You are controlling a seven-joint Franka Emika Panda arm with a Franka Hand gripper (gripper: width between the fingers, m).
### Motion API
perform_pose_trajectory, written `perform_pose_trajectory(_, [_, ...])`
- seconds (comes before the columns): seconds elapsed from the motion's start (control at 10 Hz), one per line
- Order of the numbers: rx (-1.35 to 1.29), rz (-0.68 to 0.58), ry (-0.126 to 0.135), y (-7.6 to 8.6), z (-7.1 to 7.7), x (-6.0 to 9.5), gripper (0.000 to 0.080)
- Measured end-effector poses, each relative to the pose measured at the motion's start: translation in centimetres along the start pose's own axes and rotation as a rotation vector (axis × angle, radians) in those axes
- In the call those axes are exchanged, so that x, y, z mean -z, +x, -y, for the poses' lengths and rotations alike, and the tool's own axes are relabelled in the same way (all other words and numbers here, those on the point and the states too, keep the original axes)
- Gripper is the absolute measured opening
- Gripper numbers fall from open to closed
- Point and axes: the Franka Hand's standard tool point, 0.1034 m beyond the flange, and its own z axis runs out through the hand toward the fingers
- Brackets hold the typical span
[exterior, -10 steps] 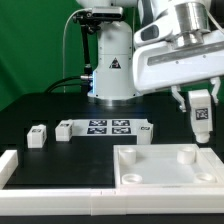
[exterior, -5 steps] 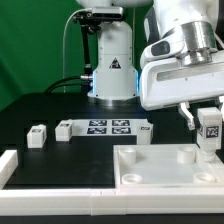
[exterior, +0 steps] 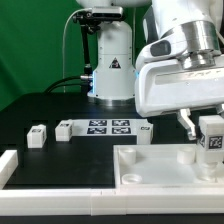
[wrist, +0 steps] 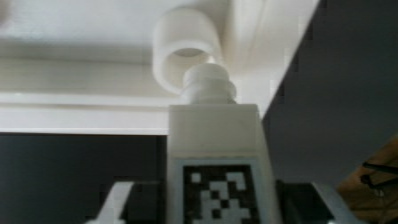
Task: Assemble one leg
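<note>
**Q:** What does the exterior view show at your end?

**A:** My gripper (exterior: 207, 126) is clamped on the leg (exterior: 212, 140), upright with its tag facing the camera. Over the last second I have carried it toward the exterior camera and lowered it. It now hangs low over the near right corner of the tabletop (exterior: 160, 170). It is close above the corner socket (exterior: 188, 154) and seems slightly to the exterior view's right of it. I don't see it touching anything yet.

**Q:** And the other parts?

**A:** Three spare legs (exterior: 38, 135) lie untouched beside the marker board (exterior: 108, 127), well apart from my work.

**Q:** Does the wrist view settle the alignment?

**A:** Mostly. The leg (wrist: 217, 150) runs straight out from my gripper (wrist: 217, 205), and a finger (wrist: 118, 205) presses each side by the tag. Its rounded tip sits just short of the oblong socket (wrist: 183, 42) in the tabletop (wrist: 80, 60). The tip points nearly at the opening but is not inside it.

**Q:** So what does the move mean for the job?

**A:** I judge the carry is finished and insertion is starting. What remains is a small sideways correction, a straight descent and then the twist. If I press down while off-centre, the tip could catch the socket's rim and tilt the leg in my grip.
</note>
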Motion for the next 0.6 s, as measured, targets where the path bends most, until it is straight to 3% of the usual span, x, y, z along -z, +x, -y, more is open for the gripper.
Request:
perform_pose_trajectory(0.2, [-0.014,-0.018,-0.014,-0.2,-1.1,-0.2,0.0291])
perform_pose_trajectory(0.6, [0.003,-0.035,-0.007,-0.7,0.3,-0.3,0.0291])
